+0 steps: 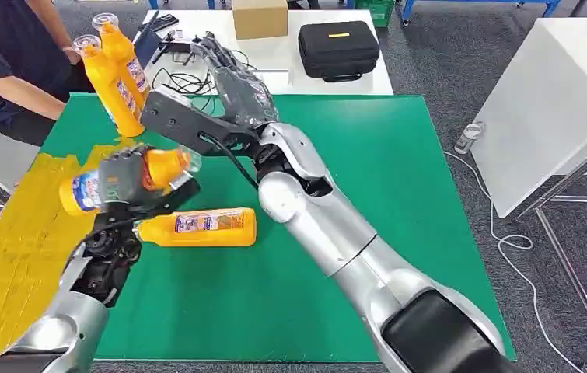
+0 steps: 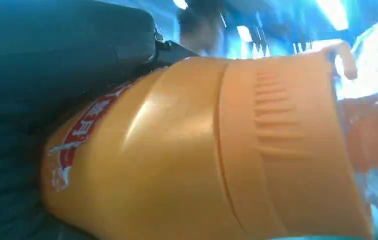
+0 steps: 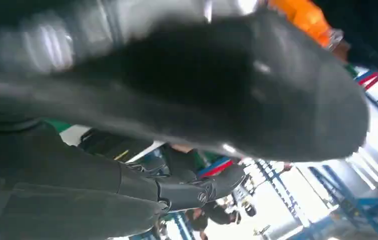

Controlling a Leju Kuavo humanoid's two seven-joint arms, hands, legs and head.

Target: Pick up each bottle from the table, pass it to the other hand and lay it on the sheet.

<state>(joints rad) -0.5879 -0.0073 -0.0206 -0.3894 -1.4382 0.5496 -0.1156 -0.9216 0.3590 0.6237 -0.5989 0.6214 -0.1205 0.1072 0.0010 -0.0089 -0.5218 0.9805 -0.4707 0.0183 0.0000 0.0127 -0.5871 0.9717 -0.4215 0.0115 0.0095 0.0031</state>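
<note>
Gripping an orange bottle [image 1: 123, 180] around its middle, the left hand [image 1: 123, 183] holds it on its side above the near-left part of the green mat [image 1: 399, 217], close to the seam where the mat meets the yellow sheet [image 1: 18, 233]. The bottle's labelled base points toward the sheet and its clear cap toward the right arm. In the left wrist view the same bottle [image 2: 202, 150] sits tight against the grey palm, its ribbed orange shoulder and red-and-white label very close to the lens. Just beyond the cap end, the right hand [image 1: 232, 81] is raised above the mat with its fingers spread and nothing in them; it is apart from the held bottle, with its dark wrist plate nearest to the cap. In the right wrist view that hand's thumb [image 3: 202, 85] and dark fingers [image 3: 186, 190] stand apart with nothing between them. A second orange bottle [image 1: 197, 227] lies flat on the green mat just below the left hand, cap toward the sheet, not touched by either hand. At the far-left edge of the mat a person [image 1: 10, 62] in a dark shirt holds two more orange bottles [image 1: 115, 74] upright and side by side. Beyond the mat, a white table [image 1: 274, 54] carries a black case [image 1: 338, 48], a cardboard box [image 1: 259, 17] and a tangle of black cables [image 1: 185, 78].
</note>
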